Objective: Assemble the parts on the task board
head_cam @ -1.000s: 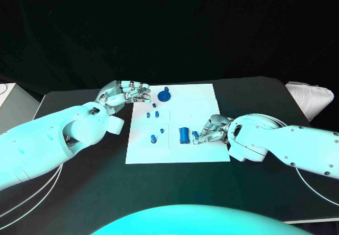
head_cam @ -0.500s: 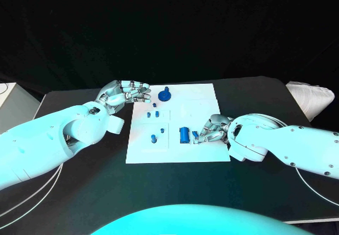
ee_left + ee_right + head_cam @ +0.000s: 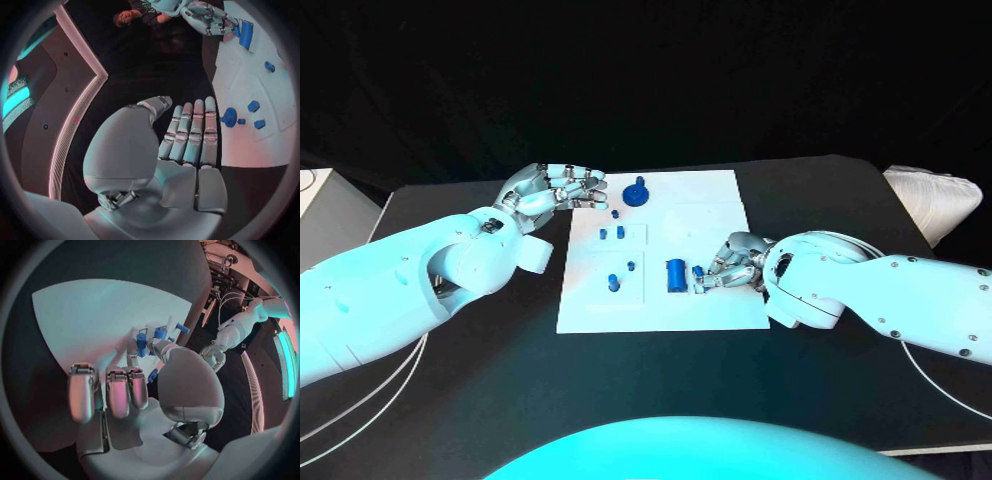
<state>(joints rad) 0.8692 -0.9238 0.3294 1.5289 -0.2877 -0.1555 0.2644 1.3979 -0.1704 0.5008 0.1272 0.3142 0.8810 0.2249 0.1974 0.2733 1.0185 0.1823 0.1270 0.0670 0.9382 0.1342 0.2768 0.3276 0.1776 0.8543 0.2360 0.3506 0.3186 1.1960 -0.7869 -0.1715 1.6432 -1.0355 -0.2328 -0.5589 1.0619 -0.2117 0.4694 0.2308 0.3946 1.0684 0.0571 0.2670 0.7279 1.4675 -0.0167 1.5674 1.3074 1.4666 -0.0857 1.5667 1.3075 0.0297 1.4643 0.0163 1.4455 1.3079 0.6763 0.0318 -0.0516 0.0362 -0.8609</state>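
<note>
From my head camera the right silver hand (image 3: 728, 264) sits over the near right part of the white task board (image 3: 718, 200), and I cannot tell whether its fingertips pinch the small blue piece (image 3: 698, 273) beside them. The little blue parts (image 3: 609, 234) in the board's middle are too small to make out their shapes. In the left wrist camera the board runs off the circle's rim.

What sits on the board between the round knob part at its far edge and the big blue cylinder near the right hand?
Small blue parts on the task board, seen in head view.
</note>
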